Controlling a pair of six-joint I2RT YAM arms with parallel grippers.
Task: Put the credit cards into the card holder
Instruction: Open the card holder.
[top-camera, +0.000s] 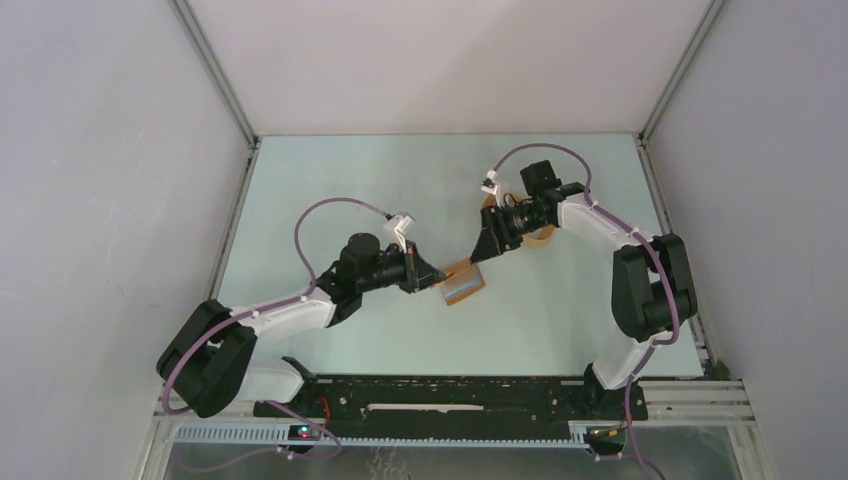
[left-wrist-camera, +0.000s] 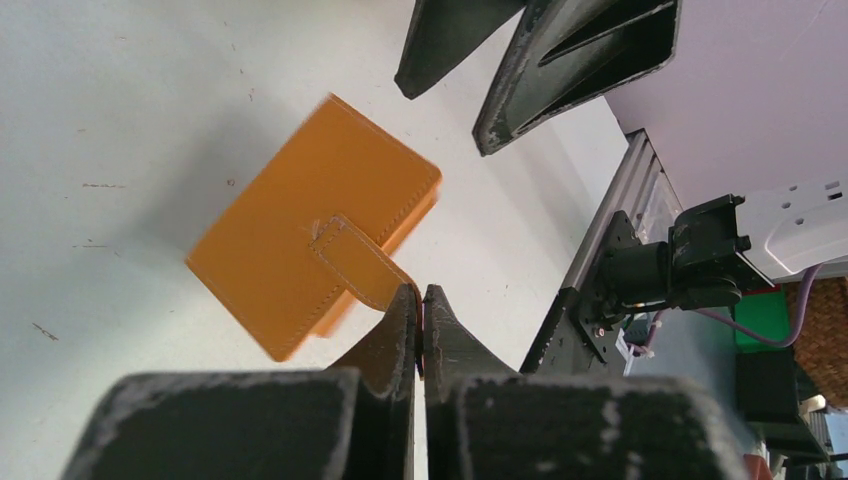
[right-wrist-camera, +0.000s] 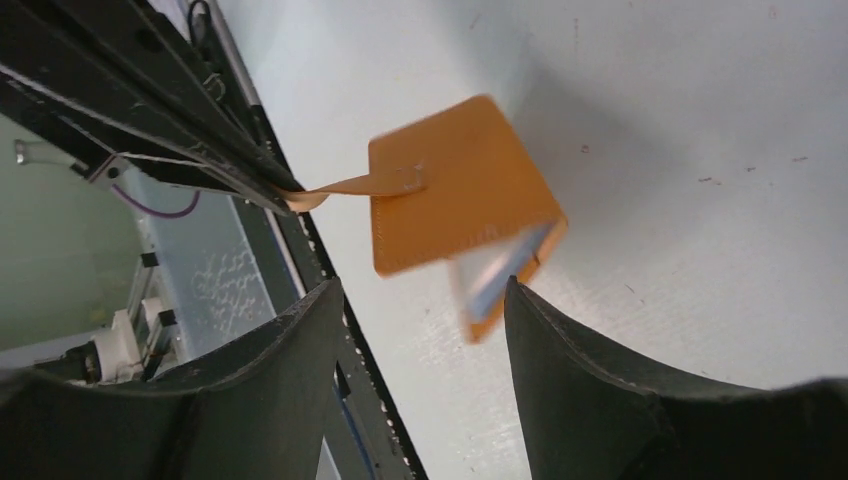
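Orange card holder (right-wrist-camera: 460, 190) sits mid-frame, right in front of your spread-wide right gripper (right-wrist-camera: 420, 295); your left gripper (left-wrist-camera: 421, 305) pinches its tab (left-wrist-camera: 360, 265) tight.

We find the overhead view softly and evenly lit. The pale green matte table (top-camera: 400, 190) is uniformly bright, and the arms cast only faint, diffuse shadows on it.

In the left wrist view the flat orange-brown leather-like card holder (left-wrist-camera: 300, 230) shows crisp stitching near its middle, while its lower edge smears. The black two-finger left gripper (left-wrist-camera: 421, 300) sits close to the lens, soft-focused and grainy.

In the right wrist view the card holder (right-wrist-camera: 460, 190) is streaked by motion blur, as is the pale bluish plastic card (right-wrist-camera: 495, 270) at its edge. A broad soft shadow greys the table beyond it. The black right gripper (right-wrist-camera: 420, 290) looms dark, underexposed and blurred.
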